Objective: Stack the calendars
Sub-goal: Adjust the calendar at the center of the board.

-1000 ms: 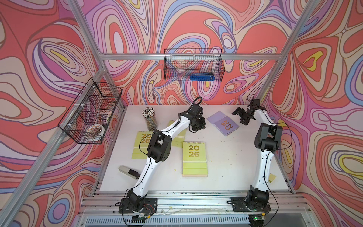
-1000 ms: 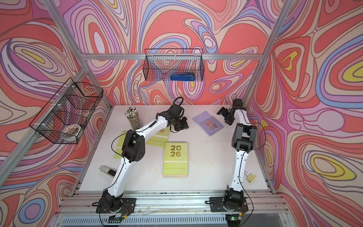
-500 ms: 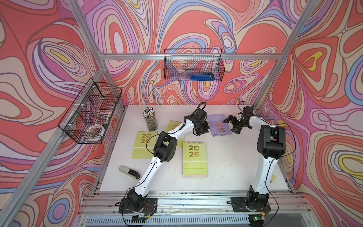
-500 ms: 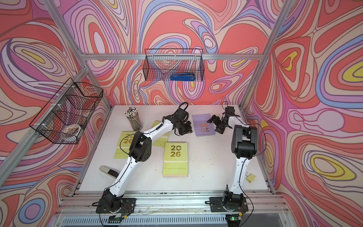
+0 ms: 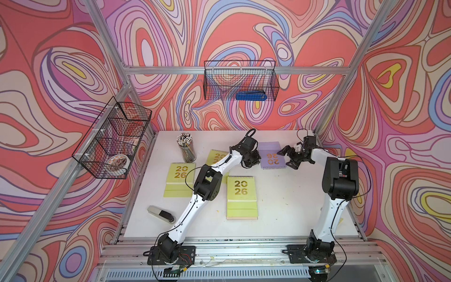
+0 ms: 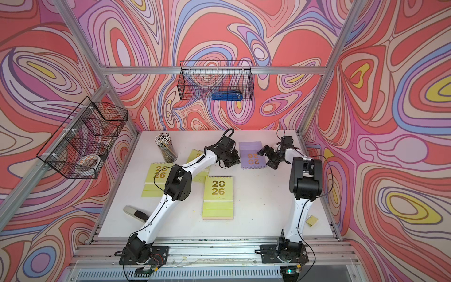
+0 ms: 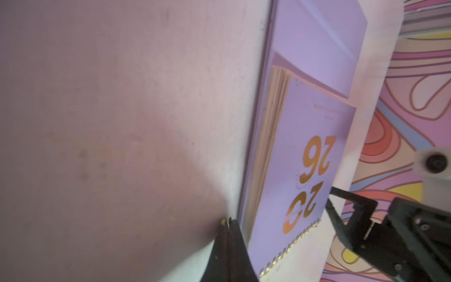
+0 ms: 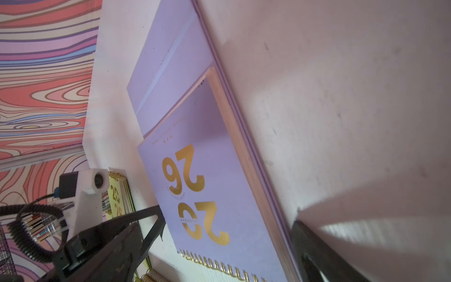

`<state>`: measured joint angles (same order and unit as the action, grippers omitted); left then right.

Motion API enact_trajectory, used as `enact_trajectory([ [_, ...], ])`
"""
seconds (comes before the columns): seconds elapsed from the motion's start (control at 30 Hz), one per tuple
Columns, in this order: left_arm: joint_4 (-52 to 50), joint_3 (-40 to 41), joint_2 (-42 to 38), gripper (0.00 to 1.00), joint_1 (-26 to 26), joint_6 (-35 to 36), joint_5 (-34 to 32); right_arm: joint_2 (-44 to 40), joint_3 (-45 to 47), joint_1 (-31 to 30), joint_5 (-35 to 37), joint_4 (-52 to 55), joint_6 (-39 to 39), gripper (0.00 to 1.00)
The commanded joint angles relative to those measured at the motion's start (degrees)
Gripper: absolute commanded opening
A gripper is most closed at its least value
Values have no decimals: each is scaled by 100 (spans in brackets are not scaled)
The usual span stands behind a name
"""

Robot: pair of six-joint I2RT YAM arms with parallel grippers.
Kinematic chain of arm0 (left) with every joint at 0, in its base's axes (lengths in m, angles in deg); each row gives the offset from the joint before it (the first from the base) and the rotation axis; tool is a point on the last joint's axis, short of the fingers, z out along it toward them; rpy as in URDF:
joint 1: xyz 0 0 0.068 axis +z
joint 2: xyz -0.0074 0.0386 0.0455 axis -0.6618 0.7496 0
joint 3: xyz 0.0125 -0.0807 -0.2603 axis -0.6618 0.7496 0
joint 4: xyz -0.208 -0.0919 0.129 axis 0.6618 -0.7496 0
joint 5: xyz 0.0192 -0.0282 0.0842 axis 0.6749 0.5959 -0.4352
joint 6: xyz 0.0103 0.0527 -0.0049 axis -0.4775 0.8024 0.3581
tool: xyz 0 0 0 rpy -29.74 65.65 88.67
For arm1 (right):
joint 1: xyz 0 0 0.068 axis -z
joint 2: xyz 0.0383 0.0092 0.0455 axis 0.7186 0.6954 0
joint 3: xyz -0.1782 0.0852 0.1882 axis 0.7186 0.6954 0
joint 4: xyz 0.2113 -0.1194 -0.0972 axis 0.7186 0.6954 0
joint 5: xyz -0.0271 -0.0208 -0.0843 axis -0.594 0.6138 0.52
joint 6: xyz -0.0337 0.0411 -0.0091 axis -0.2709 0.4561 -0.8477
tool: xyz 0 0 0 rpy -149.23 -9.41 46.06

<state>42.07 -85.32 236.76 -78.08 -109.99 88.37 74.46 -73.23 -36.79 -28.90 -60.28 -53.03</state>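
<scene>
Four calendar covers show on the white table (image 5: 280, 207) in both top views. The lavender calendar (image 5: 272, 156) lies flat in the upper middle of the frame, gold 2026 upside down, spiral toward the lower edge, between the two grippers. The left gripper (image 5: 251, 162) sits at its left side, fingers pressed together on nothing; in the left wrist view the closed fingertips (image 7: 229, 227) meet the table right against the calendar's long edge near the spiral corner. The right gripper (image 5: 287, 158) sits at its right side, fingers spread wide, holding nothing; in the right wrist view one finger (image 8: 314, 251) is at the opposite long edge, touching or just beside, cannot tell which. The centre yellow-green calendar (image 5: 241, 193) lies mid-frame on a peach calendar (image 5: 241, 218), only its lower edge showing. A second yellow-green calendar (image 5: 180, 179) lies left of centre. A third yellow-green calendar (image 5: 214, 156) is partly under the left arm. A grey stapler (image 5: 161, 214) lies at lower left, and a pencil cup (image 5: 187, 149) stands at upper left of the table.
</scene>
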Motion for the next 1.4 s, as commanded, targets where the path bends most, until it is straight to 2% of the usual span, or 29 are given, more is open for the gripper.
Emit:
enact_trajectory([
  [0.0,293,-263,403,0,26,-471,-40,-39,415,-144,-67,290,57,97],
  [0.1,286,-633,670,0,26,-586,118,-264,779,-227,-144,115,145,97],
  [0.2,264,-667,706,0,17,-612,278,-510,1058,-349,-198,14,220,96],
  [0.4,369,-233,316,0,26,-497,287,-1128,918,-463,1405,888,-294,97],
  [0.53,403,-128,226,0,34,-504,339,-944,650,-422,963,1018,-161,98],
  [0.67,387,-55,230,0,43,-529,465,-928,617,-395,877,955,107,98],
  [0.8,467,171,93,0,34,-523,532,-1071,1071,-282,418,445,780,98],
  [0.97,488,421,-99,0,-42,-465,622,-1605,1750,-239,636,-122,1449,98],
  [1.17,486,633,-197,0,-176,-408,698,-1508,1622,11,913,8,1180,98],
  [1.37,520,652,-254,0,-194,-415,661,-1029,793,169,1491,545,661,98],
])
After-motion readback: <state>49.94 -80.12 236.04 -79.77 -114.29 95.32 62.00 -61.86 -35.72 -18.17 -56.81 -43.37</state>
